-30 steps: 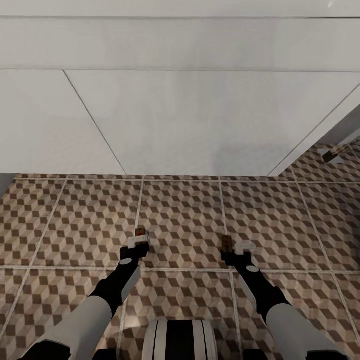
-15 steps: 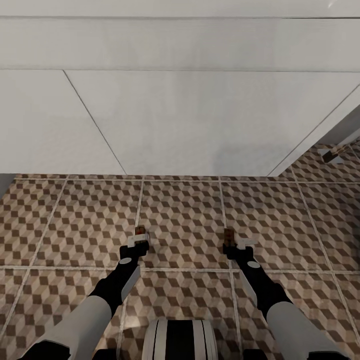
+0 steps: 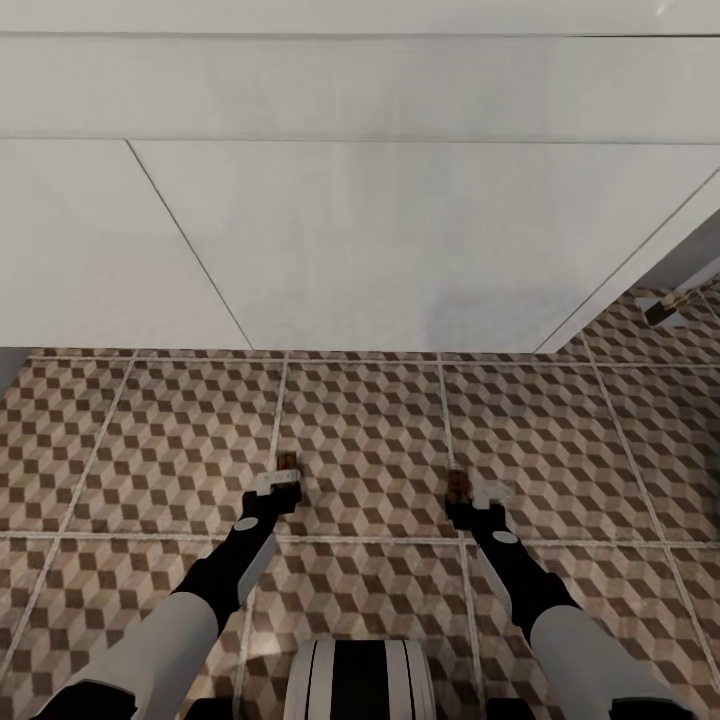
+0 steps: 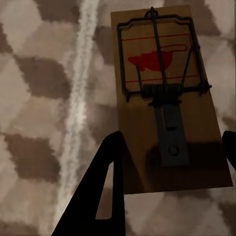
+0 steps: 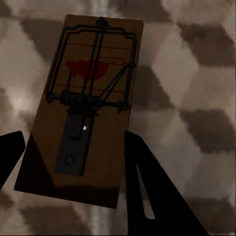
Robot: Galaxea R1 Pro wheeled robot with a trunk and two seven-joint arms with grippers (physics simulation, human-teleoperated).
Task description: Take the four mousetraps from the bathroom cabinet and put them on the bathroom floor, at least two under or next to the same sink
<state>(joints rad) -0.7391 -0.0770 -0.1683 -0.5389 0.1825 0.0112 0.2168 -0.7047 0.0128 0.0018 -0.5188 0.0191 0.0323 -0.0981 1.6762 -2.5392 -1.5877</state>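
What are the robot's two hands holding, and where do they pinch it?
Each holds a mousetrap. The left end effector pinches the left mousetrap by the side edges of its plain wooden end, and the right end effector grips the right mousetrap likewise.

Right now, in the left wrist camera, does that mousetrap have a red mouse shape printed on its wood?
Yes: the mousetrap shows a red mouse-shaped mark on its brown board, under the dark wire bar, over the patterned floor.
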